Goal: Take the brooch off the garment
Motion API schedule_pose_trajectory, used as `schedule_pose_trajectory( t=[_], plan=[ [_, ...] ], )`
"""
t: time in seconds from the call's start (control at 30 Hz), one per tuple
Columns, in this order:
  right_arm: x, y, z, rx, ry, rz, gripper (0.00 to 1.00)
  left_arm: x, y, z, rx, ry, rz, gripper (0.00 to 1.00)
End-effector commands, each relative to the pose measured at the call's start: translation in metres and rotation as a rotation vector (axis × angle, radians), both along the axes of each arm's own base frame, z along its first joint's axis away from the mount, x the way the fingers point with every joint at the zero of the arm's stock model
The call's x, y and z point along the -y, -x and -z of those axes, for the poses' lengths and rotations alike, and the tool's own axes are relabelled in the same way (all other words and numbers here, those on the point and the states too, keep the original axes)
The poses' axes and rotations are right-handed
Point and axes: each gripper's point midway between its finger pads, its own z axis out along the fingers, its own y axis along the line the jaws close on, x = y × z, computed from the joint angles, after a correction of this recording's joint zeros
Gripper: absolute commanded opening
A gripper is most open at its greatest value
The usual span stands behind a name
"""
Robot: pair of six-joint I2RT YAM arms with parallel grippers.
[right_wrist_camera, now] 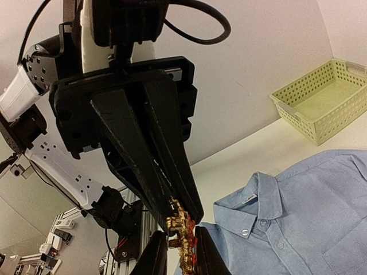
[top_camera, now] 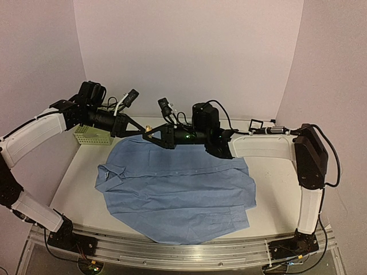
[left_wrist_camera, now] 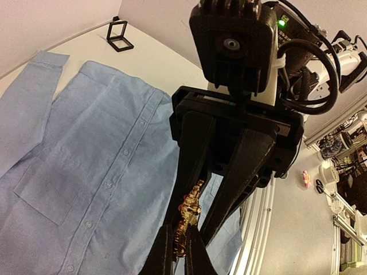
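Note:
The brooch [top_camera: 148, 130], a small gold and red cluster, is held in the air above the far edge of the light blue shirt [top_camera: 178, 183], which lies flat on the table. My left gripper [top_camera: 142, 132] and right gripper [top_camera: 151, 134] meet tip to tip at it. In the left wrist view my left gripper [left_wrist_camera: 179, 252] is shut on the brooch [left_wrist_camera: 188, 212], with the right gripper's fingers [left_wrist_camera: 189, 160] alongside. In the right wrist view my right gripper [right_wrist_camera: 178, 255] is partly open at the brooch [right_wrist_camera: 182, 226], with the left fingers [right_wrist_camera: 143, 149] gripping its top.
A green mesh basket [top_camera: 92, 135] stands at the far left, also in the right wrist view [right_wrist_camera: 321, 100]. A small black square box [top_camera: 256, 124] stands at the far right, also in the left wrist view [left_wrist_camera: 118, 37]. The shirt's collar [right_wrist_camera: 258, 200] lies below the grippers.

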Motion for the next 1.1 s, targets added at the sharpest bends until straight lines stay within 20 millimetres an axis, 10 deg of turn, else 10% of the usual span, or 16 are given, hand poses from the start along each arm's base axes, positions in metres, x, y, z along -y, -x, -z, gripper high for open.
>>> schedule_pose_trajectory(
  t=[0.0, 0.33, 1.07],
  plan=[
    [-0.005, 0.015, -0.037, 0.072, -0.086, -0.008, 0.16, 0.015, 0.025, -0.033, 0.019, 0.128, 0.104, 0.0],
    [-0.005, 0.016, -0.04, 0.069, -0.093, -0.007, 0.18, 0.014, 0.025, -0.033, 0.018, 0.145, 0.081, 0.0],
    [0.042, 0.023, -0.069, 0.035, -0.042, -0.006, 0.66, 0.012, 0.034, -0.02, 0.023, 0.226, 0.084, 0.0]
  ],
)
